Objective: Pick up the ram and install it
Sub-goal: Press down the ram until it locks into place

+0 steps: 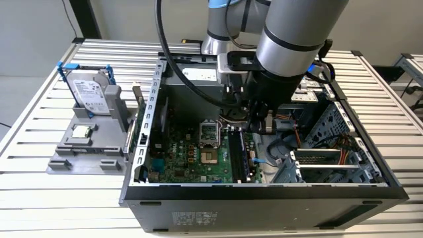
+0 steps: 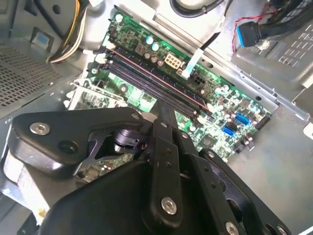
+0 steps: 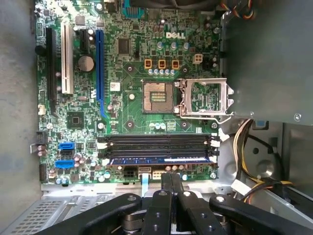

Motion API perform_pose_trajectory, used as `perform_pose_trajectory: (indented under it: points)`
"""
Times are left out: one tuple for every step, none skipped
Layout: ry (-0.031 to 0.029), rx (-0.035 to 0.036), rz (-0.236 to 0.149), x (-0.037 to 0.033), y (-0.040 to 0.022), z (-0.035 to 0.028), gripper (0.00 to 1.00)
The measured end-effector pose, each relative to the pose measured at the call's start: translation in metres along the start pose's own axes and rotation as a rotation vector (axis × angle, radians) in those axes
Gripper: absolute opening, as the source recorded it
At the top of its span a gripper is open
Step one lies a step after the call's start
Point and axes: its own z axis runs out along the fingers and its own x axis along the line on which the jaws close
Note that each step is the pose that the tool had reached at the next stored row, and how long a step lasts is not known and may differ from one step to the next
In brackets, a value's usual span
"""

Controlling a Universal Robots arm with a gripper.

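The ram (image 3: 161,159), a thin dark stick with a small pale label, lies along the memory slot nearest the case wall, beside three bare black slots (image 3: 156,144). In the second wrist view the row of memory slots (image 2: 156,82) runs slantwise across the green motherboard. My gripper (image 3: 171,177) hangs inside the open computer case, just beyond that outer slot. Its two black fingers (image 2: 165,117) are pressed together, with nothing visible between them. In the exterior view the gripper (image 1: 260,128) sits over the far end of the memory slots (image 1: 238,156).
A grey holder (image 1: 86,148) at the exterior view's left carries a silver hard drive in a blue frame (image 1: 89,91) and a small square processor chip (image 1: 80,131). The processor socket (image 3: 156,95) stands open beside its lifted bracket (image 3: 205,98). Cables (image 3: 249,161) and a drive cage (image 1: 330,161) crowd the case.
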Motion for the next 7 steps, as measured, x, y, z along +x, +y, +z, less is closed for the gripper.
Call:
perform_pose_trajectory:
  points:
    - [0.0, 0.0, 0.0, 0.0, 0.0, -0.0001, 0.0]
    - [0.0001, 0.0, 0.0, 0.0, 0.0, -0.0003, 0.0]
    - [0.0002, 0.0, 0.0, 0.0, 0.0, -0.0004, 0.0]
    - [0.0003, -0.0001, 0.0, 0.0, 0.0, -0.0006, 0.0]
    - [0.0002, 0.0, 0.0, -0.0001, 0.0, -0.0006, 0.0]
    - [0.0003, -0.0001, 0.0, 0.0, 0.0, -0.0007, 0.0]
    - [0.0003, -0.0001, 0.0, -0.0001, 0.0, -0.0008, 0.0]
